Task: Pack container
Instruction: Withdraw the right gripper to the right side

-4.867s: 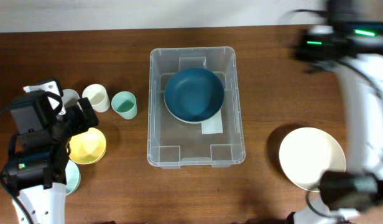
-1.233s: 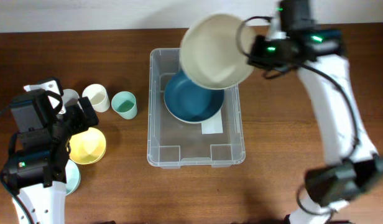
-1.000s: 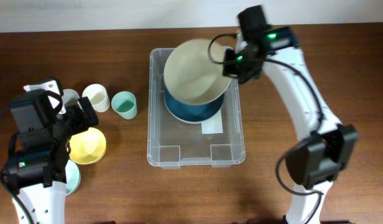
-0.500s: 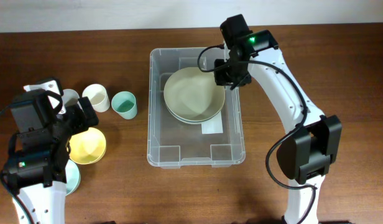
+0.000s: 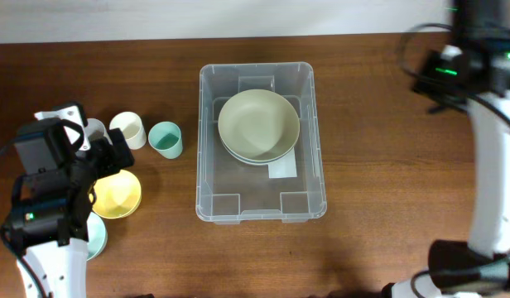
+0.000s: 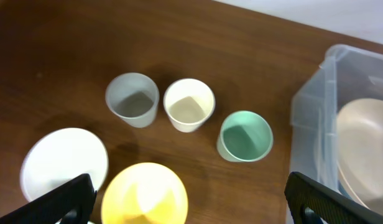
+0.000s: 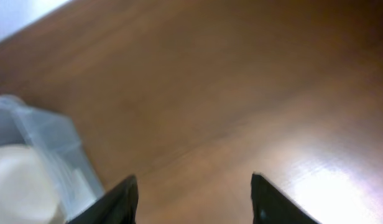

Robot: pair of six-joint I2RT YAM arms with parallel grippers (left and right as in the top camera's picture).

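Left pincer (image 6: 188, 186), open and empty, hangs nearest the grey cup, the container (image 5: 255, 189) farther to the cup's right; right pincer (image 7: 193, 186), likewise open and empty, stands well apart.

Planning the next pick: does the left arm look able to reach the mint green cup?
Probably yes: the mint green cup stands upright, uncovered, clear of the cream cup, and the open left gripper is close by.

A grey cup (image 6: 133, 99), cream cup (image 6: 189, 104) and teal cup (image 6: 244, 135) stand near a yellow bowl (image 6: 145, 194).
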